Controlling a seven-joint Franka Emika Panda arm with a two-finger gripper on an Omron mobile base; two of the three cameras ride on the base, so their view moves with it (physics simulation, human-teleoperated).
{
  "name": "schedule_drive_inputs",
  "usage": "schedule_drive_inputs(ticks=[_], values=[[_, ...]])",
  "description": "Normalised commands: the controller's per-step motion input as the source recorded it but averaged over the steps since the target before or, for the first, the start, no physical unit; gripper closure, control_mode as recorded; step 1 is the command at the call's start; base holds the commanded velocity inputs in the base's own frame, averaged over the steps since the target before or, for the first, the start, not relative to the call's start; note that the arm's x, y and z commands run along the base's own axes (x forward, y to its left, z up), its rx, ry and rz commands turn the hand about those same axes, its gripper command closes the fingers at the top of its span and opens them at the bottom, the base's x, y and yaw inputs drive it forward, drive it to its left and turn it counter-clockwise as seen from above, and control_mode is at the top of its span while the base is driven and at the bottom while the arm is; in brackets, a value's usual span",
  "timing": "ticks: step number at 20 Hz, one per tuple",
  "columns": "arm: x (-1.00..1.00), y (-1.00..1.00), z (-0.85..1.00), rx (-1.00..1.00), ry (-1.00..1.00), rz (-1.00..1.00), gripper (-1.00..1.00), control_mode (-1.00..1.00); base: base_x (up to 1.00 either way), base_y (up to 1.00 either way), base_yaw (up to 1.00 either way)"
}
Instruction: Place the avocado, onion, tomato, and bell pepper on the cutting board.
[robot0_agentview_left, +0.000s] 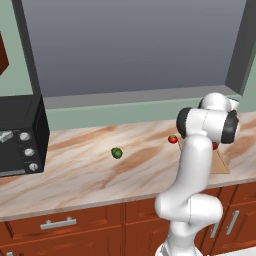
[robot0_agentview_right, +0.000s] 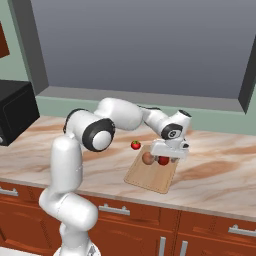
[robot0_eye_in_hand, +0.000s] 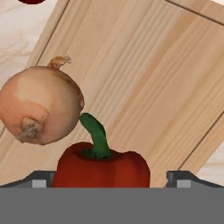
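Observation:
The light wooden cutting board (robot0_agentview_right: 150, 179) lies on the marble counter. On it, side by side, rest the tan onion (robot0_agentview_right: 148, 158) and the dark red bell pepper (robot0_agentview_right: 163, 160). In the hand view the bell pepper (robot0_eye_in_hand: 101, 168) with its green stem sits between my wide-apart fingertips, and the onion (robot0_eye_in_hand: 41, 105) is up to its left on the cutting board (robot0_eye_in_hand: 166, 87). My gripper (robot0_agentview_right: 169, 156) hovers just over the pepper, open. The bright red tomato (robot0_agentview_right: 135, 145) stands on the counter just left of the board. The green avocado (robot0_agentview_left: 116, 153) lies farther left on the counter.
A black oven (robot0_agentview_left: 20, 135) stands at the counter's far left. A window sill (robot0_agentview_right: 140, 97) runs along the back wall. Bare marble counter (robot0_agentview_left: 75, 170) stretches between oven and board, with wooden drawers (robot0_agentview_left: 60, 225) below the front edge.

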Motion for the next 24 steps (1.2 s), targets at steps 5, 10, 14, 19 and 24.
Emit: schedule_drive_inputs(ticks=[5,10,14,19,24], values=[[0.01,0.06,-0.01,0.0,-0.06,0.01,-1.0,-1.0,0.0,0.0,0.0],[0.26,0.09,-0.21,0.01,-0.03,-0.03,-1.0,-1.0,0.0,0.0,0.0],[0.06,-0.05,0.0,0.16,0.03,-0.39,-1.0,-1.0,0.0,0.0,0.0],[0.08,-0.23,-0.09,0.15,0.17,-0.69,-1.0,-1.0,0.0,0.0,0.0],[0.47,0.12,0.07,0.01,0.11,-0.33,-1.0,-1.0,0.0,0.0,0.0]])
